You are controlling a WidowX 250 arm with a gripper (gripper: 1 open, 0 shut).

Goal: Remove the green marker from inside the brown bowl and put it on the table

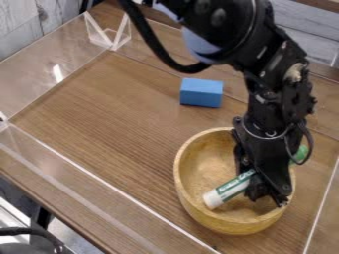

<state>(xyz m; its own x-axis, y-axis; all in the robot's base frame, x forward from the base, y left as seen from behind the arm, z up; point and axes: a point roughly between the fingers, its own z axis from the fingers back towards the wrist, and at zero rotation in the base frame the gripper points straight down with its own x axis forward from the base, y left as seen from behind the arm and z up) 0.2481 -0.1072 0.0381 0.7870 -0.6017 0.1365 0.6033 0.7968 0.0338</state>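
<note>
- While the black robot arm point(232, 40) reaches down from the upper part of the view, its hand point(263, 179) points straight down into the brown bowl point(199, 193), over the right half of the bowl's hollow.
- Hand: the dark fingers point(280, 187) are drawn together around the green marker point(231, 188), so that the hand is closed on the marker's middle; its upper right end, with the cap, sticks out past the fingers.
- Green marker: it lies tilted inside the bowl, its white barrel with green lettering running from the hand down and to the left, its free end near the bowl's floor at lower left of the hand. Whether that end touches the wood cannot be told.
- Brown bowl: wide, shallow, light wood with a thick rim; it stands on the desk point(106, 109) at the lower right of the view, near the front edge.
- Blue block point(201, 92): a small rectangular piece resting on the desk beyond the bowl, well apart from its rim and to the left of the arm's lower links.
- Desk: brown wood-grain top bordered by low clear acrylic walls point(59, 55), visible along the left and far sides.
- Green patch on the right side of the hand, at bowl-rim height: the capped upper end of the marker.
</note>
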